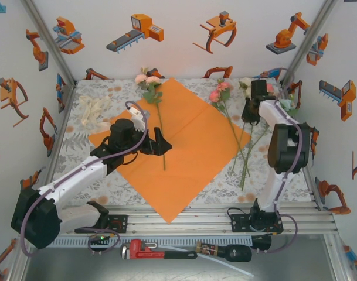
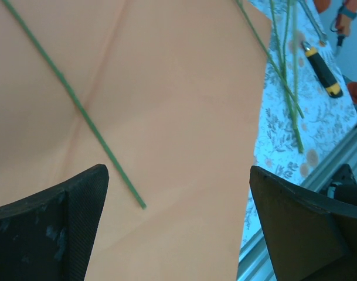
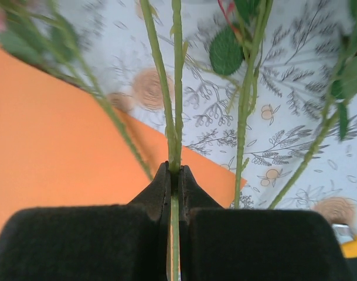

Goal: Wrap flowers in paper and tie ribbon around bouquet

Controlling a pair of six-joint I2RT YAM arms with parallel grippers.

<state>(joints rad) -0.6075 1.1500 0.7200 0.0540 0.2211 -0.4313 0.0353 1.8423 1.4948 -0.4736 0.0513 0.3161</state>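
Note:
The orange paper [image 1: 187, 146] lies flat as a diamond in the middle of the table. One of the flowers [image 1: 149, 82], pink and peach, rests on the paper [image 2: 166, 117] with its thin stem [image 2: 78, 105] running toward me. My left gripper [image 1: 157, 142] hovers open over the paper just left of that stem's end, its black fingers [image 2: 55, 228] wide apart and nothing between them. At the back right my right gripper [image 1: 251, 111] is shut on green flower stems [image 3: 175, 117]. More roses [image 1: 219, 92] and stems [image 1: 245, 158] lie beside it. The cream ribbon [image 1: 93, 111] is bunched at the back left.
A floral-patterned cloth [image 1: 284, 181] covers the table. A yellow-and-black tool [image 2: 322, 67] lies on it near the right stems. Below the aluminium front rail [image 1: 196, 219] sit a red pipe wrench [image 1: 149, 250] and a dark tool [image 1: 225, 253]. White walls close in on three sides.

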